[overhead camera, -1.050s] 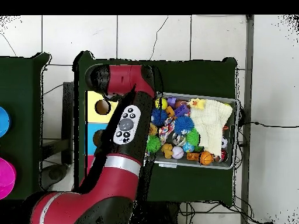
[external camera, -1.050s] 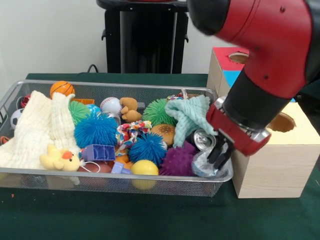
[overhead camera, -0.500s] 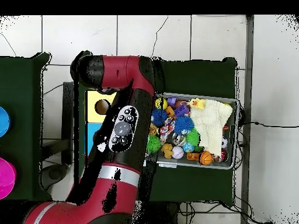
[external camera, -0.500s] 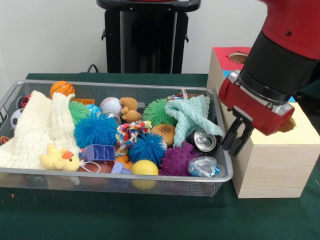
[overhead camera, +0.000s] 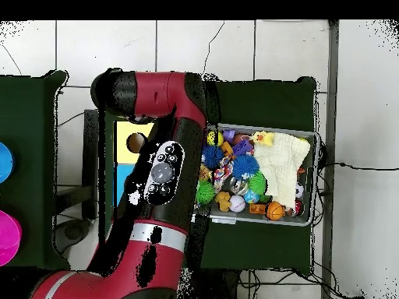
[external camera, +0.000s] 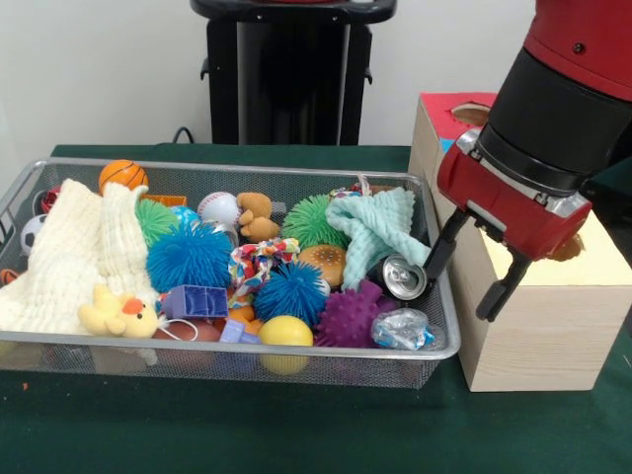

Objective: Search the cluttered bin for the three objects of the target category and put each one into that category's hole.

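While the gripper (external camera: 472,278) is hanging just outside the bin's (external camera: 439,353) right end, in front of the wooden box (external camera: 538,341), its fingers are now spread wide and carrying nothing, where a second ago they were pressed together down among the clutter at the crumpled foil wrapper (external camera: 401,329). That wrapper is still lying in the bin's front right corner, so the grab is looking like a miss, and nothing has gone toward the holes on the box top. I judge another attempt is needed. Relative to the splayed fingers, the wrapper is sitting below and to the left, inside the wire rim, with the silver can (external camera: 403,277) just behind it, close to the left finger. From overhead the arm (overhead camera: 160,167) is covering that end of the bin.
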`<action>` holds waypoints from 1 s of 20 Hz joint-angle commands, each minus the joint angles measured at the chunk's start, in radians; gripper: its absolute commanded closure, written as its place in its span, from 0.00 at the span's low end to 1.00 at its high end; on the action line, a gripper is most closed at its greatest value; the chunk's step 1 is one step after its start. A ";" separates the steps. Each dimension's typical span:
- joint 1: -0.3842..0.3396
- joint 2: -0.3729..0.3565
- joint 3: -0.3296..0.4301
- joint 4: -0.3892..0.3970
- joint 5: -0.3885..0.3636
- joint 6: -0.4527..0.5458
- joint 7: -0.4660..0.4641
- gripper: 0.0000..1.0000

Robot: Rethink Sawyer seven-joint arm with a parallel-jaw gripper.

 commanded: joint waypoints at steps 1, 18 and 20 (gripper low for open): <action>-0.015 0.014 0.055 0.096 -0.027 0.077 0.076 0.00; -0.017 0.111 0.060 0.122 -0.020 -0.011 0.154 0.00; -0.016 0.118 0.061 0.126 -0.019 -0.013 0.156 0.00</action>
